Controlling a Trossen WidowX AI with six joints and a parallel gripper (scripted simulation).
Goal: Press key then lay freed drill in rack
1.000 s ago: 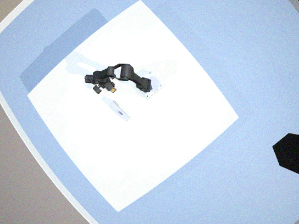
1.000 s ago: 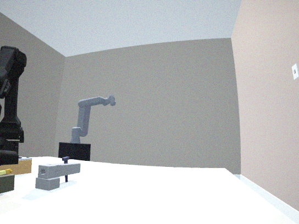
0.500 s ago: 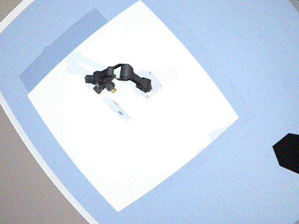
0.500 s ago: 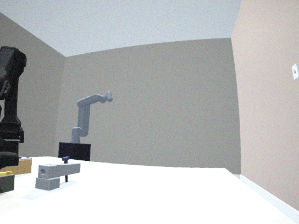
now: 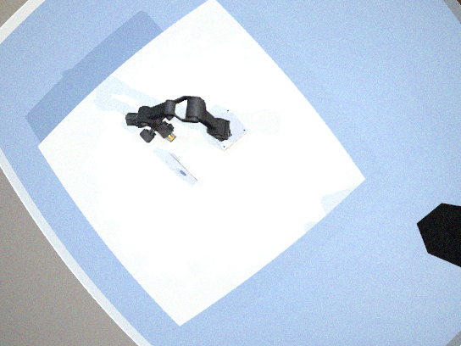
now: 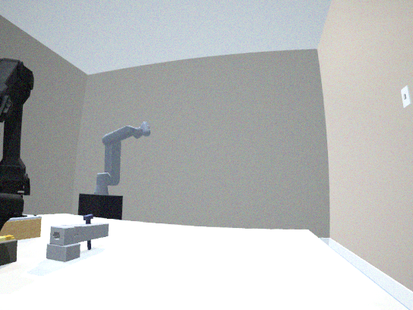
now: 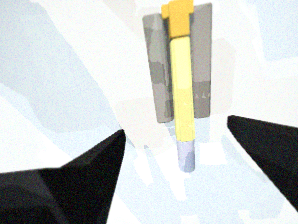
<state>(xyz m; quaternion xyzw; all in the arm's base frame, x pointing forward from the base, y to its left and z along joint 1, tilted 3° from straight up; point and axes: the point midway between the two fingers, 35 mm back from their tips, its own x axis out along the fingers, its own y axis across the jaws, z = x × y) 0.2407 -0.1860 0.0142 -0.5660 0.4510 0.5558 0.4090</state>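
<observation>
The drill [image 7: 183,85] [image 6: 7,238] [image 5: 170,137], yellow with an orange end and a grey-blue tip, lies lengthwise between the two grey walls of the rack [image 7: 202,65] [image 6: 8,252]. Its tip sticks out past the walls. My gripper [image 7: 174,127] [image 5: 156,132] is open and empty, its fingers wide apart on either side of the drill's front part, touching neither drill nor rack. The dark blue key [image 6: 88,219] [image 5: 182,173] stands upright through the arm of the grey holder [image 6: 92,230] [image 5: 189,175]. The hole in the holder's end face is empty.
The holder stands on a grey foot block [image 6: 63,252] beside the rack. An orange-brown block [image 6: 26,228] shows behind them, near the arm's base. A grey robot arm [image 6: 112,161] on a black stand [image 6: 100,206] is in the background.
</observation>
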